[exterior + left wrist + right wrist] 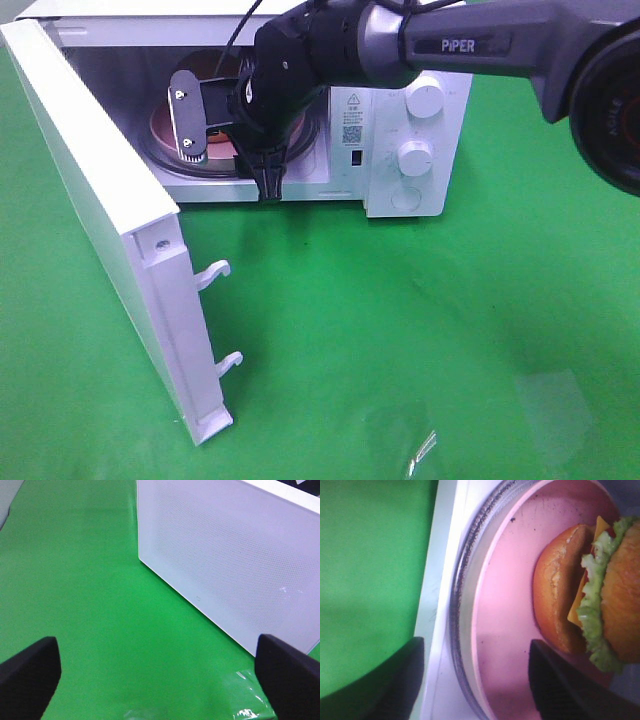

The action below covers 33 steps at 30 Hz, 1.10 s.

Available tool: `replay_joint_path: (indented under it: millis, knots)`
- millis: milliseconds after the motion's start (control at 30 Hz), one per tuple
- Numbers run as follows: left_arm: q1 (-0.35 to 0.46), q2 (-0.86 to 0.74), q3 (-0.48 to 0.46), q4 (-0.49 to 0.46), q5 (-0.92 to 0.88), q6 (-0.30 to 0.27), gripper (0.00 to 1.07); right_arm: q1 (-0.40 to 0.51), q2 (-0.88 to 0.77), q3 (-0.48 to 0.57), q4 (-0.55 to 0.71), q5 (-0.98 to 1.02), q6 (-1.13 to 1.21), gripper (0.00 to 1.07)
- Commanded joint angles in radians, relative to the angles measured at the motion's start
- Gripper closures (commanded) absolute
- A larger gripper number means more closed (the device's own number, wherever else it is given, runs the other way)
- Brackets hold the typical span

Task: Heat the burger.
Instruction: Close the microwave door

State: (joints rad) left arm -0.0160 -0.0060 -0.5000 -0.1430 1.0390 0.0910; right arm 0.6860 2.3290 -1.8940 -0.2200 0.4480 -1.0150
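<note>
Glossy burger [555, 595] on pink plate [505, 580]; frilly lettuce [592, 615], cheese [576, 611] (tomato, perhaps).

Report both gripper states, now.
Left gripper: open, holding nothing.
Right gripper: open, fingers either side of the pink plate rim, not clamped.

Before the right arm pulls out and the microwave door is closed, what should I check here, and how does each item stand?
1. Burger sits on the pink plate: ok.
2. Plate rests on the glass turntable inside the microwave: ok.
3. Right gripper jaws apart, not clamping the plate: ok.
4. Right arm out of the doorway: not ok, it reaches inside.
5. Left gripper open, door in front of it: ok.
6. Plate centred on the turntable: cannot tell.
</note>
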Motion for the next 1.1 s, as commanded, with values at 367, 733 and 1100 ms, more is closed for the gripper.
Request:
replay_joint_path:
  millis: [367,733,1100]
  knots:
    - [-0.002,-0.009,0.003,-0.005,-0.003,-0.006,0.09,0.002,-0.129,0.187,-0.001,-0.082,0.012,0.35]
    - [-0.002,-0.009,0.003,-0.005,-0.003,-0.006,0.09,0.002,-0.246,0.347,-0.003,-0.086,0.029,0.35]
    - [-0.002,-0.009,0.003,-0.005,-0.003,-0.006,0.09,0.002,-0.383,0.498,-0.003,-0.085,0.140,0.35]
